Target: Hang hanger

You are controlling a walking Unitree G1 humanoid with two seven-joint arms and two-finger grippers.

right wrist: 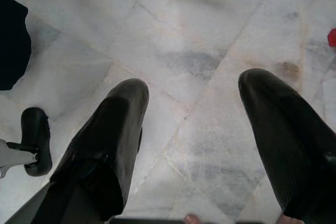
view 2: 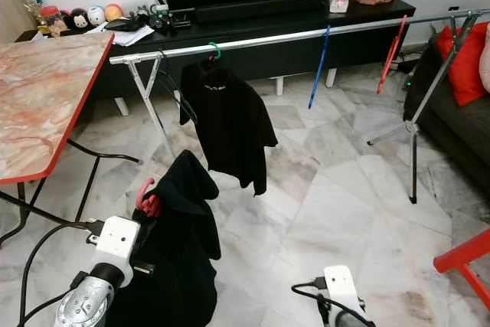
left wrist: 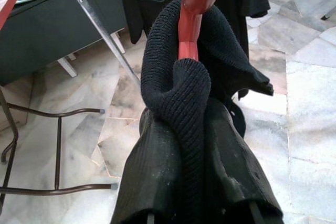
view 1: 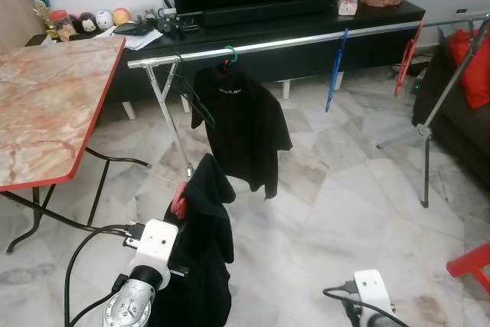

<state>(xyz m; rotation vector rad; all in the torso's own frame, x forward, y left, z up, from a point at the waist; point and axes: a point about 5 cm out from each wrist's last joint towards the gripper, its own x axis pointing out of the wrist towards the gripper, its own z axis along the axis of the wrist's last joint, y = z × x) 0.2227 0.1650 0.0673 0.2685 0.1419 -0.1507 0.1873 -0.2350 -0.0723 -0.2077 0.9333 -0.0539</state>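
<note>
My left gripper (left wrist: 194,129) is shut on a red hanger (view 1: 179,198) that carries a black knitted garment (view 1: 200,250); the cloth wraps the hanger neck between the fingers (left wrist: 163,166). I hold it low, in front of a long silver rail (view 1: 306,39). On that rail hangs a black shirt (view 1: 243,126) on a green hanger (view 1: 230,54), with an empty black hanger (view 1: 184,89) to its left. A blue hanger (view 1: 335,70) and a red hanger (view 1: 407,57) hang farther right. My right gripper (right wrist: 191,129) is open above bare floor, low at the right.
A marble-topped table (view 1: 46,105) with a red edge stands at the left, its dark legs near my left arm. A black TV cabinet (view 1: 306,21) runs behind the rail. A dark sofa with red cushion (view 1: 475,67) and a red stool (view 1: 468,262) are at the right.
</note>
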